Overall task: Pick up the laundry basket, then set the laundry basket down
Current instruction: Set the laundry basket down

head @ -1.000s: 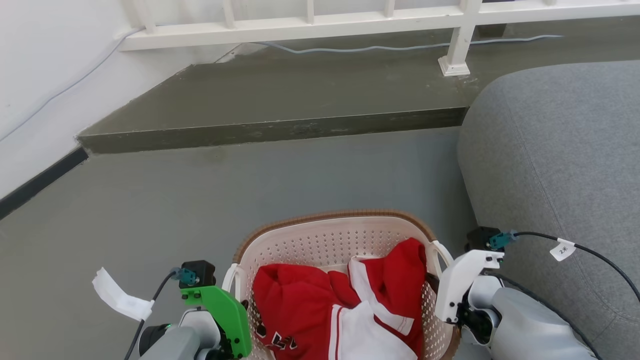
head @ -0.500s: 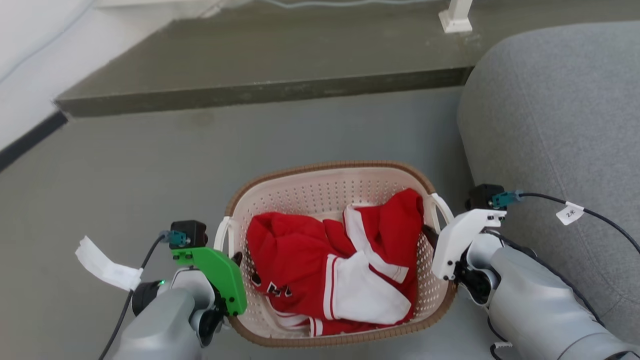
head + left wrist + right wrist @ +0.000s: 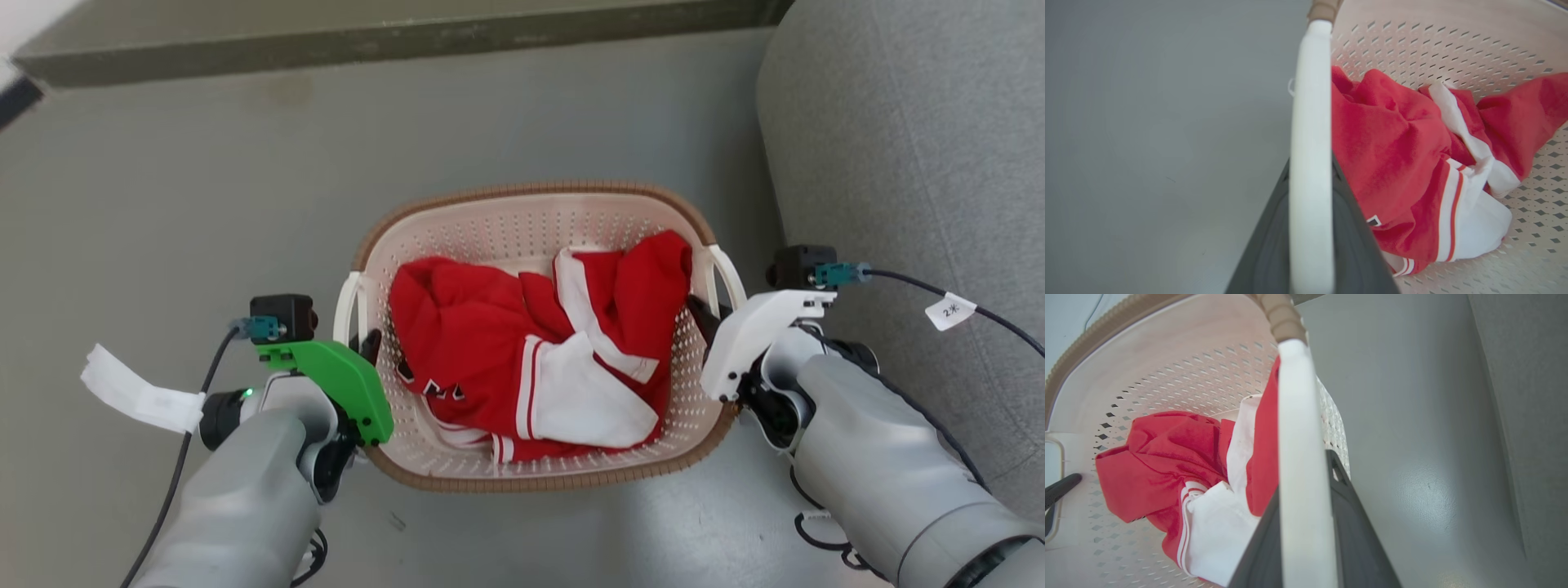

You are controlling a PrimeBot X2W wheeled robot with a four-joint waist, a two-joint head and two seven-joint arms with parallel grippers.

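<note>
Gripping the basket (image 3: 531, 189) w/ L claw (image 3: 370, 341) clamped on its L handle (image 3: 347, 306) & R claw (image 3: 700, 312) on its R handle (image 3: 729, 273), we're aiming to move both sides evenly, keeping it level btwn our arms over the floor (image 3: 204, 204) by the sofa (image 3: 898, 163).

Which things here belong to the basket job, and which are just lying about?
Job: laundry basket; left gripper and right gripper, both shut on its handles.
Bystanders: red-and-white garment inside the basket; grey sofa; floor step.

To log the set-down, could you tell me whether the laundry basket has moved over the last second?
Cannot tell: the head camera has tilted down, and the laundry basket keeps about the same gap to the grey sofa.
</note>
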